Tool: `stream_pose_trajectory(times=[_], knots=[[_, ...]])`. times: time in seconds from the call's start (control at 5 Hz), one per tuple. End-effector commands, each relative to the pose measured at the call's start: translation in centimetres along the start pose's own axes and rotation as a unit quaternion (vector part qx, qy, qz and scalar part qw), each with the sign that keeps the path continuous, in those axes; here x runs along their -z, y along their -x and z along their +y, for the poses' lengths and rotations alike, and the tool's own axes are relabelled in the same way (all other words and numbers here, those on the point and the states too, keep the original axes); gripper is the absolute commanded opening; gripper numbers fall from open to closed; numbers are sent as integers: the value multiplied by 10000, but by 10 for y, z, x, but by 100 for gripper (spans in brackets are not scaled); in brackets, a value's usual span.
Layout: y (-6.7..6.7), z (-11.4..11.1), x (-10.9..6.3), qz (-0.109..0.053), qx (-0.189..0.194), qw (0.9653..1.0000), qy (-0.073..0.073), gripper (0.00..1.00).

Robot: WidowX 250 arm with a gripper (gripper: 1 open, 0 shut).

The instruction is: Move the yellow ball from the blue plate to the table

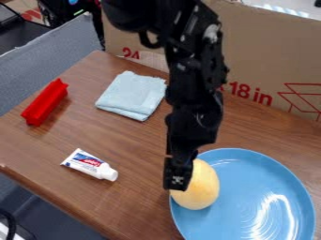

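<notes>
- The yellow ball (197, 185) sits on the left side of the blue plate (269, 206), near the rim.
- The fingers (178, 174) point down right at the ball. They are wide open and hold nothing.
- The ball looks light and not shiny, so it may not slip much. It is round, so it could roll away.
- Best to pinch it across its fat middle, one finger on each side.
- The brown tabletop (88, 136) has bare room to the left.
</notes>
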State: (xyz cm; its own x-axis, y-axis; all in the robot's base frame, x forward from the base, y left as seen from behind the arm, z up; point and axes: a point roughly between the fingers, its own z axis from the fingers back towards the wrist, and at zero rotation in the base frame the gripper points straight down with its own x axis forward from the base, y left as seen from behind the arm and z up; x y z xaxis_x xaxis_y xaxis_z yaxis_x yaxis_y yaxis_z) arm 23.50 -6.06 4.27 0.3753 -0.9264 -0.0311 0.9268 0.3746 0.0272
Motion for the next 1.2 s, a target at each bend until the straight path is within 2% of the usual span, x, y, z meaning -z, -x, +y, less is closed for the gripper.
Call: stream_pose_trajectory(times=[0.0, 0.2, 0.4, 0.6, 0.8, 1.0], knots=[[-8, -8, -5, -188, 52, 9997, -166, 100], [-20, -6, -13, -122, -247, 9994, -230, 100], [-30, -9, -15, -148, -415, 9985, -337, 100], [-23, -7, -32, -169, -426, 9975, -534, 100], [-25, -8, -49, -155, -465, 9966, -666, 100], [-24, -8, -48, -50, -367, 9965, -748, 100]])
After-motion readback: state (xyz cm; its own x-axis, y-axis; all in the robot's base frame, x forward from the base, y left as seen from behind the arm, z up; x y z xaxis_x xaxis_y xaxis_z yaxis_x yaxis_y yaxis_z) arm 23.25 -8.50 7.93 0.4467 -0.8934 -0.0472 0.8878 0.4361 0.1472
